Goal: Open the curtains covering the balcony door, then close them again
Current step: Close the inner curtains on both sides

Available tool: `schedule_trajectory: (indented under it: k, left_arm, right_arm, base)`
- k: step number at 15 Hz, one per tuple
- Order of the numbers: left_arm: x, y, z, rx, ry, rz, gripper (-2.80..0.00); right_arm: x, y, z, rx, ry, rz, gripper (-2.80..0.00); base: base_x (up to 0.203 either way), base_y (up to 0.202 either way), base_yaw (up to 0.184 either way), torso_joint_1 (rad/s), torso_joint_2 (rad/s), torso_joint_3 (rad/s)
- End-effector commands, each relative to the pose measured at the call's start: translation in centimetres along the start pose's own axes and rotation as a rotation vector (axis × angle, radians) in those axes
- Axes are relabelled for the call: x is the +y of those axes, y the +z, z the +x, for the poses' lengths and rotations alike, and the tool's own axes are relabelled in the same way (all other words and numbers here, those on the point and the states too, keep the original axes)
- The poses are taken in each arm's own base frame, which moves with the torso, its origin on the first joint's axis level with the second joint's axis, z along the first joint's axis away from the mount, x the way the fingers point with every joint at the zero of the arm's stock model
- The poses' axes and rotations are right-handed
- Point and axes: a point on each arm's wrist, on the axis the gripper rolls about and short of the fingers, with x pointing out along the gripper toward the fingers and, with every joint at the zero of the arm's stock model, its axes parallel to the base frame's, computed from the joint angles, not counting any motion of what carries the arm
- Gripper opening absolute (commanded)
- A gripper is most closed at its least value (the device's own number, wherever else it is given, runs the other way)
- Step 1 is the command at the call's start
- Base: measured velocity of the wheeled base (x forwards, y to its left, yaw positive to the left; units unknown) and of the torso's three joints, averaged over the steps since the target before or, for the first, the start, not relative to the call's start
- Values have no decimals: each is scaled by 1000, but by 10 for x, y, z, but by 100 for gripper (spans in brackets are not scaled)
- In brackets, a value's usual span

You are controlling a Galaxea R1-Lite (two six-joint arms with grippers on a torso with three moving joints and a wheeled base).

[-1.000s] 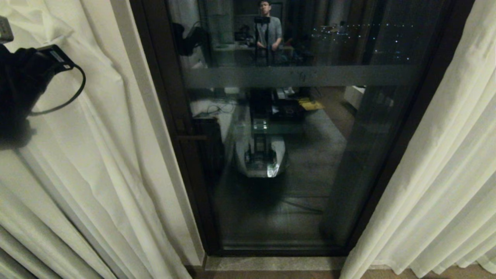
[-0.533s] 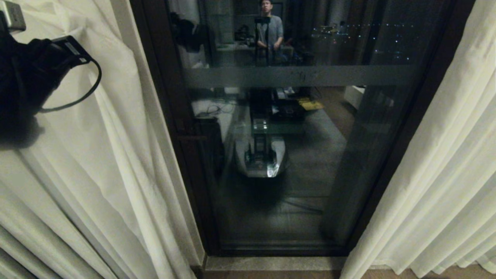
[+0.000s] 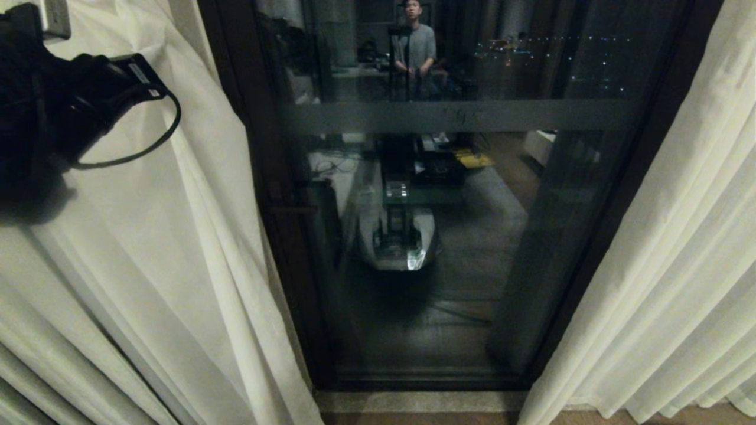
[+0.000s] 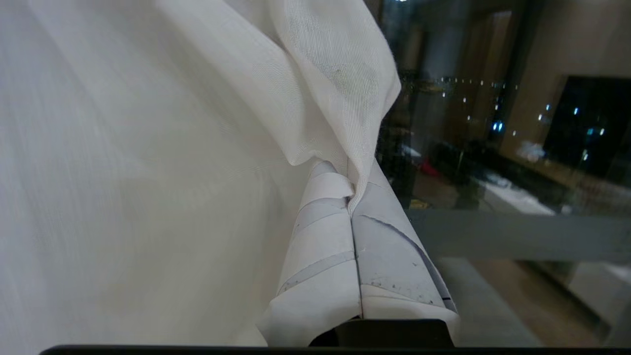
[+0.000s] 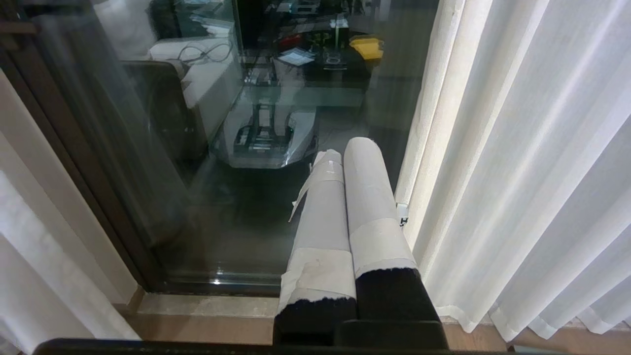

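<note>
The balcony door (image 3: pixel 466 248) stands uncovered in the middle, a dark-framed glass pane with a frosted band (image 3: pixel 460 115). Cream curtains hang on both sides: the left panel (image 3: pixel 147 254) and the right panel (image 3: pixel 667 265). My left arm (image 3: pixel 53 112) is high at the left, against the left panel. In the left wrist view my left gripper (image 4: pixel 351 172) is shut on the leading edge of that curtain (image 4: pixel 340 88), which is pinched between the taped fingers beside the glass (image 4: pixel 493 148). My right gripper (image 5: pixel 345 148) hangs low and shut, holding nothing, just beside the right panel (image 5: pixel 517 148).
The glass mirrors my own base (image 3: pixel 398 236), the room's furniture and a standing person (image 3: pixel 416 47). A stone threshold (image 3: pixel 413 402) runs under the door, with wood floor in front. The right curtain's hem (image 5: pixel 517 325) rests close to my right gripper.
My left arm has moved to the right with the curtain edge in its grip. The left panel now covers more of the door's left frame. The right arm has not moved.
</note>
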Motion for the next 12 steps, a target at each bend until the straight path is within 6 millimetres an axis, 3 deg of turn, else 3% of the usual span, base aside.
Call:
schedule_trajectory:
  k: [1,12]
  left_arm:
    - [-5,-1,0,2,-15,0,-280]
    - [-20,-30,2,81,-77,93,-280]
  right_arm:
    - [0,0,0,-1,0,0,-280]
    - [0,0,0,-1,0,0,-280]
  base:
    - [0,0,0,0,0,0]
    - [0,0,0,0,0,0]
